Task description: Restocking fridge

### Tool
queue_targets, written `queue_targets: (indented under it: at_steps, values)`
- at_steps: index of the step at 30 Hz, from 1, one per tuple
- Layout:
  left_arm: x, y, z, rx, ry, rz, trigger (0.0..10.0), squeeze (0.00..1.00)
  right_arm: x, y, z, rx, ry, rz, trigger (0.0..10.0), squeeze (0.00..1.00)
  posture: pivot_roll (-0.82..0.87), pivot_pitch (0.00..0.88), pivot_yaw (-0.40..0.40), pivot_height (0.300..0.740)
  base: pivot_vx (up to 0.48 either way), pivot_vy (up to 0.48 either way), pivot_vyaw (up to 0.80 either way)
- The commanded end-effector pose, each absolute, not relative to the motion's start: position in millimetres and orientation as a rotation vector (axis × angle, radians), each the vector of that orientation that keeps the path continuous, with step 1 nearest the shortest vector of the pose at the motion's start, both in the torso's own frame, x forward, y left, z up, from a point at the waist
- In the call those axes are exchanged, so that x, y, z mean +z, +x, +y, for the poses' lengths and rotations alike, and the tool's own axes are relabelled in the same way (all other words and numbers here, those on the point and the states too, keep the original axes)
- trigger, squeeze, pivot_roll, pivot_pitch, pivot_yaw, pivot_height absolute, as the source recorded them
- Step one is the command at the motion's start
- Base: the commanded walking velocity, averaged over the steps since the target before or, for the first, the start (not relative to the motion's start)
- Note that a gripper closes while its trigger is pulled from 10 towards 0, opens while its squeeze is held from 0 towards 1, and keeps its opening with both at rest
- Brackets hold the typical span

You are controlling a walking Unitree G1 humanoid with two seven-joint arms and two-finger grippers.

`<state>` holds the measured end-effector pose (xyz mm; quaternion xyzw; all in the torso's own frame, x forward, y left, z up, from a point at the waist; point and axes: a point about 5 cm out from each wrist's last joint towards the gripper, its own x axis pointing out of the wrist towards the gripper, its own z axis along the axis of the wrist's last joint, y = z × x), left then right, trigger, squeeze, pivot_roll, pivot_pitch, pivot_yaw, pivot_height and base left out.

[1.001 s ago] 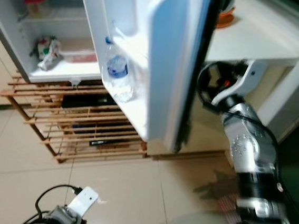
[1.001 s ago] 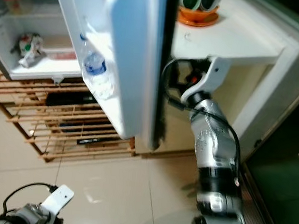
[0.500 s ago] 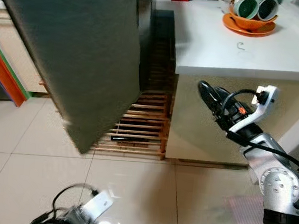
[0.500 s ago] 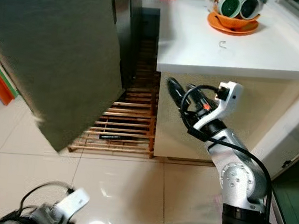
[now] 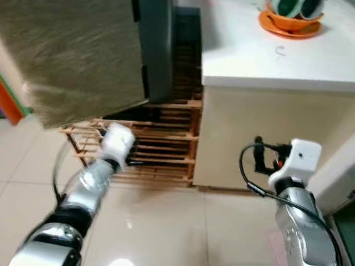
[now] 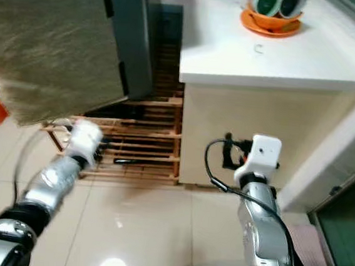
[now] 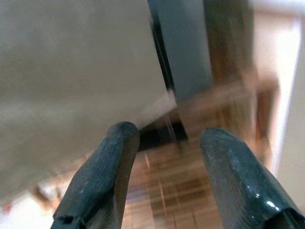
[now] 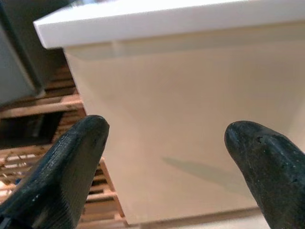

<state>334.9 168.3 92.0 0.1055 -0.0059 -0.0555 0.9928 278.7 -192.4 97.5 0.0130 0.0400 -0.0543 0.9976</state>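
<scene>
Both grippers are up and empty right now. Left gripper (image 7: 162,167) has its two black fingers (image 7: 102,176) spread apart with nothing between them, and it's aimed at the bottom corner of the fridge door (image 5: 67,40), that big brushed grey-olive panel. From the head view the left arm (image 5: 87,187) reaches forward and up from the lower left, with its white wrist block (image 5: 117,141) just under the door's lower edge, in front of the wooden slat rack (image 5: 157,150). Can't tell if it's touching the door or just close; the wrist view is pretty blurry.

Right gripper (image 8: 167,157) is wide open too, fingers far apart, holding nothing. It's pointed straight at the cream side panel of the counter (image 8: 190,119), just below the white countertop (image 5: 285,55). The right arm (image 5: 303,233) rises from the lower right, bent, white wrist block (image 5: 297,158) on top with black cables (image 5: 252,171) looping off it toward the counter side.

The fridge door looks shut or nearly so against the dark grey fridge body (image 5: 152,36), which stands just left of the counter. The rack sits low beneath the fridge, with something dark on its slats that I can't make out.

Farther out: an orange dish (image 5: 290,24) holding green-and-white cups (image 5: 297,4) at the back of the countertop, and a tiny hook-shaped thing (image 5: 280,51) lying on the white surface near it. An orange and green strip (image 5: 2,91) shows at the far left. Glossy beige tile floor (image 5: 168,233). No labels or writing I can read anywhere.
</scene>
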Motion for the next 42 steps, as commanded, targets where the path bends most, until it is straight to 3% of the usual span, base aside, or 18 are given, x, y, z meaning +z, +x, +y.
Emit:
queue_targets:
  at_steps: [1, 9, 31, 42]
  values:
    - [94.3, 332.2, 168.0, -0.088, 0.181, -0.017, 10.0, 0.00, 98.2, 279.0, -193.8, -0.129, 0.021, 0.057, 10.0, 0.00, -0.12, 0.000, 0.066, 0.740, 0.000, 0.000, 0.00]
    - [106.2, 331.6, 160.8, -0.122, 0.141, -0.065, 10.0, 0.00, 94.1, 281.9, -202.0, -0.175, -0.017, 0.028, 10.0, 0.00, -0.10, 0.000, 0.055, 0.740, 0.000, 0.000, 0.00]
    - [117.7, 326.0, 110.9, -0.425, 0.108, -0.071, 10.0, 0.00, 81.7, 275.9, -186.7, -0.134, -0.002, 0.009, 10.0, 0.00, -0.15, 0.000, 0.071, 0.740, 0.000, 0.047, -0.68]
    - [114.4, 328.4, 114.7, -0.366, 0.094, -0.046, 10.0, 0.00, 83.4, 280.4, -180.4, -0.083, -0.019, 0.010, 10.0, 0.00, -0.14, 0.000, 0.066, 0.740, 0.000, 0.158, -0.36]
